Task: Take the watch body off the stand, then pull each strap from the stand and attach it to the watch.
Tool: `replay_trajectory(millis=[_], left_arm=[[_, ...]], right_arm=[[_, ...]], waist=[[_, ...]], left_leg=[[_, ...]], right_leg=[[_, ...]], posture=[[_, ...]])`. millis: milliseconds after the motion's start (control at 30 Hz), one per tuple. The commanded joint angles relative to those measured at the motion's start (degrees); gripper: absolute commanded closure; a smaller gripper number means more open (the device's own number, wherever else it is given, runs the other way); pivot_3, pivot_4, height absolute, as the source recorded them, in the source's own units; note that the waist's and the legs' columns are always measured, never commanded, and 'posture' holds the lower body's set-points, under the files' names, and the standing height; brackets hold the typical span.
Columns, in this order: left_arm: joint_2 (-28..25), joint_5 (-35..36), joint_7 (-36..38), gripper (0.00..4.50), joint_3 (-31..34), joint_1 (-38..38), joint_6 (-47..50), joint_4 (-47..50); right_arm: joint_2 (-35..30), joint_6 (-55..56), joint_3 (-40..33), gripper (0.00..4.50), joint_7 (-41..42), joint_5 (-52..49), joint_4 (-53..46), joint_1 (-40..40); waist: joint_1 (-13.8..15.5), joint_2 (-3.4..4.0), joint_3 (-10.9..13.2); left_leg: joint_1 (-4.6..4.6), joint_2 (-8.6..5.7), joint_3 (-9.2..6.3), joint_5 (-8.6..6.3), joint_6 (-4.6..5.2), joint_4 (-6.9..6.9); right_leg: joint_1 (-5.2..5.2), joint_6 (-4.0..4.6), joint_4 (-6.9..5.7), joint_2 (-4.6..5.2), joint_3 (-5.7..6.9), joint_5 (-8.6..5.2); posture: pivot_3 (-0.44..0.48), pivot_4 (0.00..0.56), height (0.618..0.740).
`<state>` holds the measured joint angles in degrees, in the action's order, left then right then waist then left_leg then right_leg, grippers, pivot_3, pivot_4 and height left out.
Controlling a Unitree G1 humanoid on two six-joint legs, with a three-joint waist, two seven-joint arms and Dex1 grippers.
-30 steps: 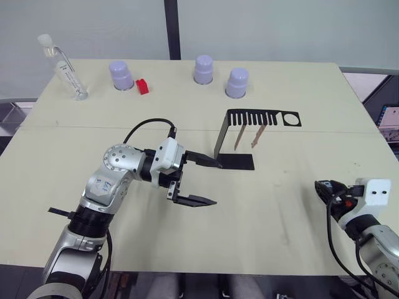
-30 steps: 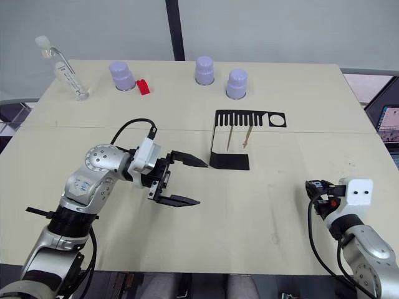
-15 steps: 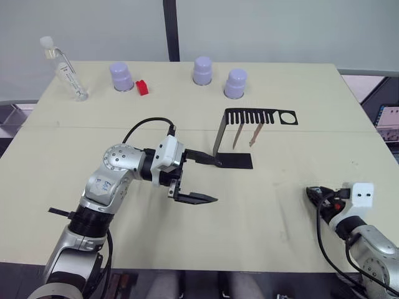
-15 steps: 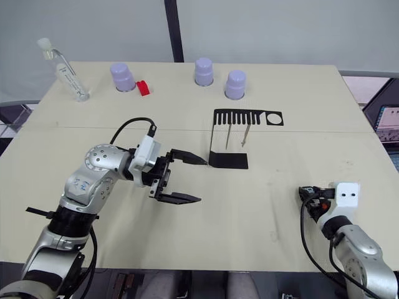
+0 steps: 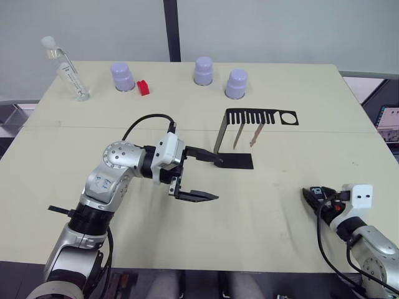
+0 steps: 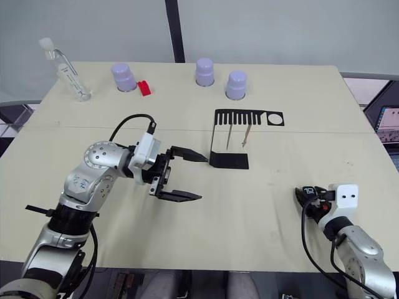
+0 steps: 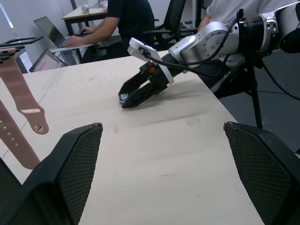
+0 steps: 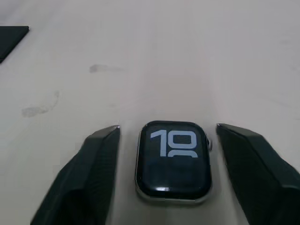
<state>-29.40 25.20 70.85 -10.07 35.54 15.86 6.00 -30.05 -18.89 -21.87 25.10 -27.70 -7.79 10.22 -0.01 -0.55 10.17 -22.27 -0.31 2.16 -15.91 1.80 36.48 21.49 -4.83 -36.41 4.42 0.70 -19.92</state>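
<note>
Glossy dark glass face on the watch body (image 8: 173,159), with a smooth, shiny metallic rim. Matt black sheet-metal stand (image 5: 248,132). Two straps (image 7: 21,115) of soft, smooth pink rubbery material. Pale matt table (image 6: 262,205), lightly smudged. Black gripper fingers (image 7: 75,173) with textured mesh-like pads.

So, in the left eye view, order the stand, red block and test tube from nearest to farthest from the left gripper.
1. Stand, just beyond the left gripper, toward the table's middle.
2. Red block, at the far edge.
3. Test tube, far-left corner.
</note>
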Motion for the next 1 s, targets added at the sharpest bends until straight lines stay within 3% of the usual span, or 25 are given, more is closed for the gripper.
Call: replay_trajectory(millis=[33, 167, 333, 433, 533, 700, 900, 1000], left_arm=[[-1.0, 0.1, -0.8, 0.00, 1.5, -1.0, -0.1, 1.3], [-3.4, 0.6, -2.9, 0.00, 3.7, -4.4, 2.2, 3.3], [-9.2, 0.6, -4.9, 0.00, 9.7, -7.0, 4.4, -0.5], [-13.9, 0.5, -4.1, 0.00, 13.4, -8.8, 5.1, -4.4], [-17.1, 0.3, -3.2, 0.00, 15.4, -9.9, 4.3, -6.3], [-18.2, -0.7, -3.8, 0.00, 16.2, -9.7, 2.1, -8.3], [-7.9, -0.4, -16.1, 0.00, 11.0, -10.5, 9.5, 3.2], [-0.1, -5.6, -27.8, 0.00, 8.8, -11.2, 8.8, 6.2]], right_arm=[[-1.5, 0.2, -4.0, 0.06, 2.3, 0.0, -4.9, 5.9], [-1.7, -1.9, -11.0, 0.06, 3.6, -4.9, -14.7, 14.9], [-2.3, -5.1, -24.7, 0.06, 12.4, -14.8, -25.0, 30.9], [-1.8, -5.5, -32.8, 0.06, 18.5, -19.1, -26.6, 39.9], [-1.6, -5.7, -36.7, 0.06, 20.5, -21.2, -26.4, 43.6], [-2.0, -6.7, -38.4, 0.06, 18.4, -23.9, -25.8, 41.3], [-7.7, -13.3, -28.4, 0.06, 3.6, -41.0, -40.6, 28.8], [-12.2, -13.9, -23.4, 0.06, -0.8, -43.7, -45.9, 23.8]], waist=[[0.3, 0.00, 0.0], [0.1, 0.01, 0.0], [-0.2, 0.03, 0.0], [-0.1, 0.04, 0.0], [-0.3, -0.07, 0.0], [-0.1, -0.08, 0.0], [-0.1, 0.07, 0.0], [0.0, 0.05, 0.0]], left_leg=[[-0.01, 0.00, -0.02, 0.00, 0.00, 0.00], [0.00, 0.00, -0.03, -0.02, 0.00, -0.09], [0.11, 0.03, -0.01, -0.02, -0.03, -0.19], [0.14, 0.03, -0.01, -0.02, -0.05, -0.33], [0.14, 0.05, -0.02, -0.04, -0.07, -0.47], [0.05, 0.04, -0.01, -0.28, -0.34, -0.48], [-0.02, 0.04, -0.01, -0.12, -0.08, -0.45], [-0.03, 0.07, -0.09, -0.08, -0.12, -0.50]], right_leg=[[0.00, 0.00, 0.00, 0.00, 0.01, 0.00], [0.01, 0.01, 0.03, 0.00, -0.01, -0.01], [-0.01, 0.06, 0.03, 0.00, -0.05, -0.04], [-0.02, 0.09, 0.16, 0.03, -0.05, -0.05], [-0.02, 0.10, 0.38, 0.04, -0.07, -0.05], [-0.01, 0.11, 0.60, 0.17, -0.08, -0.02], [0.08, 0.11, 0.52, 0.17, -0.07, -0.02], [0.11, 0.16, 0.44, 0.06, 0.03, -0.07]], posture=[[0.000, 0.150, 0.739], [0.000, 0.150, 0.739], [0.000, 0.150, 0.739], [0.000, 0.150, 0.739], [0.000, 0.150, 0.739], [0.000, 0.150, 0.739], [0.000, 0.150, 0.739], [0.000, 0.150, 0.739]])
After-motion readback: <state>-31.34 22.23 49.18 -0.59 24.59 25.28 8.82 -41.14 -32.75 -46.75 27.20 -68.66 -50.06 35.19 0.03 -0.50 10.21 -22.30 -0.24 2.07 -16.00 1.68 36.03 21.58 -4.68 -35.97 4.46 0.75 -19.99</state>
